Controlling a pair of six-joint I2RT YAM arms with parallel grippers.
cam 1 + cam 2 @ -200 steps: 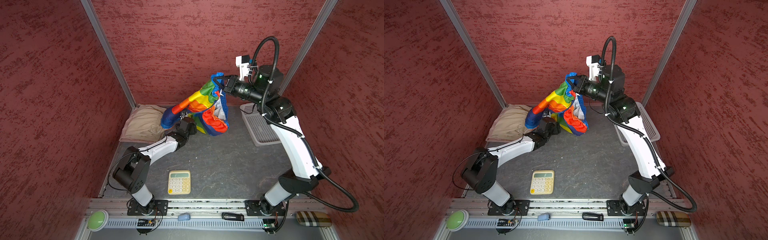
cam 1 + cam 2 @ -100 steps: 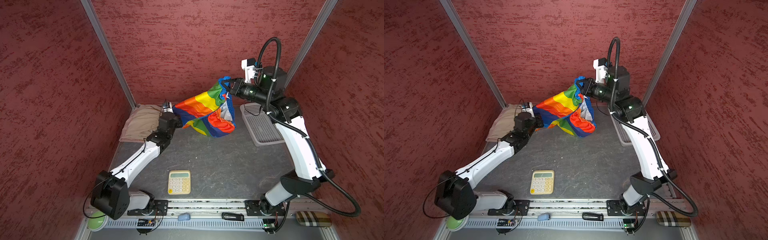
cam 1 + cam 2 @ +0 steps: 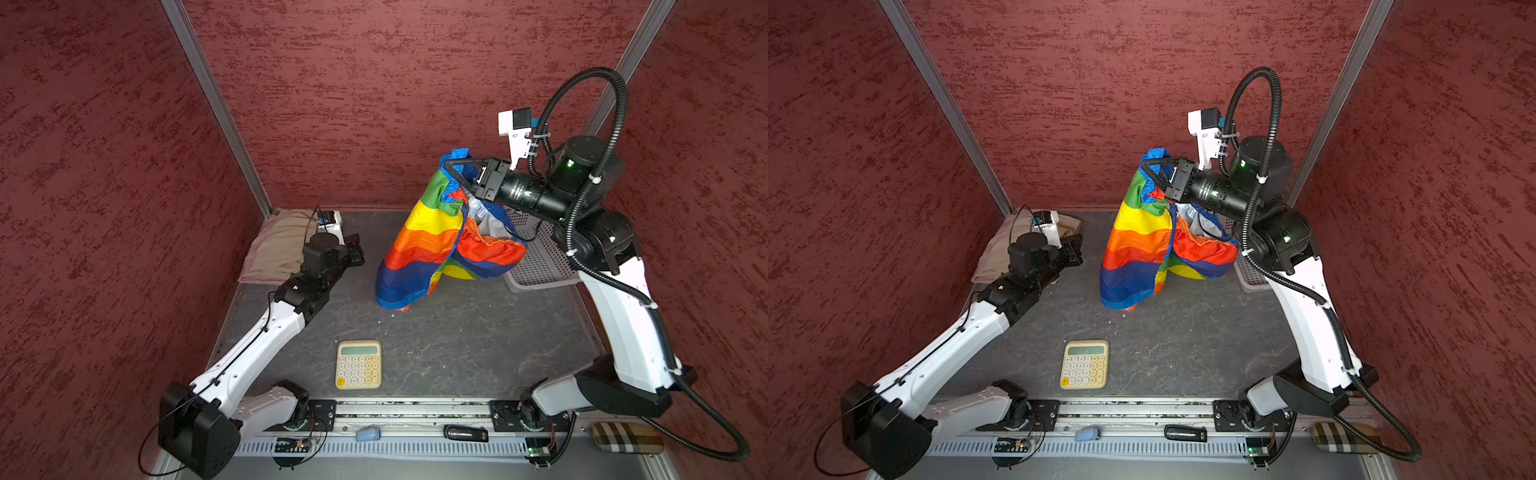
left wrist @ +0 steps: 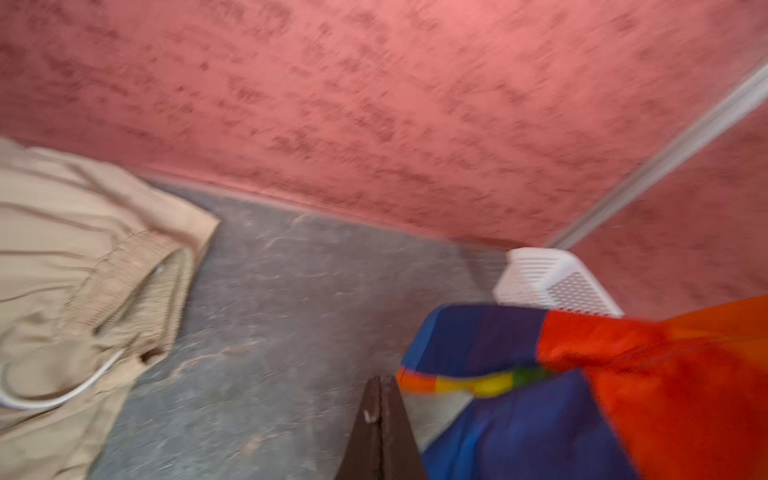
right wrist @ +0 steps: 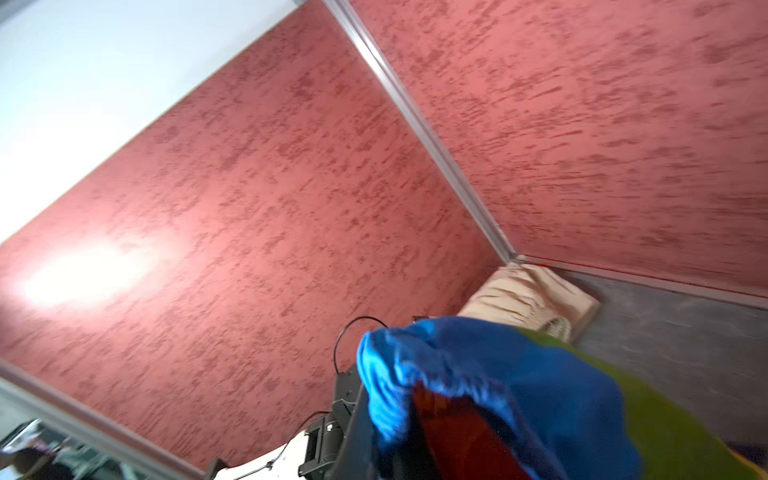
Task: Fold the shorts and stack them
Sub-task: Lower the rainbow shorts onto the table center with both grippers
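Right arm raised, right gripper [image 3: 451, 166] pinching rainbow shorts [image 3: 432, 245] by the waistband; they hang over the table [image 3: 457, 340]. Left arm stretched low, left gripper [image 3: 356, 251] pressed together, empty, beside beige shorts [image 3: 276, 245] in the far-left corner. Earlier the rainbow fabric was stretched across to it; now it hangs free.

Left arm [image 3: 266, 336] and right arm [image 3: 623, 307] have white links and black joints, the right wearing a ribbed black hose [image 3: 622, 104].

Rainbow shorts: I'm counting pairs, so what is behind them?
The rainbow shorts, hanging from the right end effector, partly cover a white perforated basket. Its visible part shows only bare mesh; the covered part cannot be seen.
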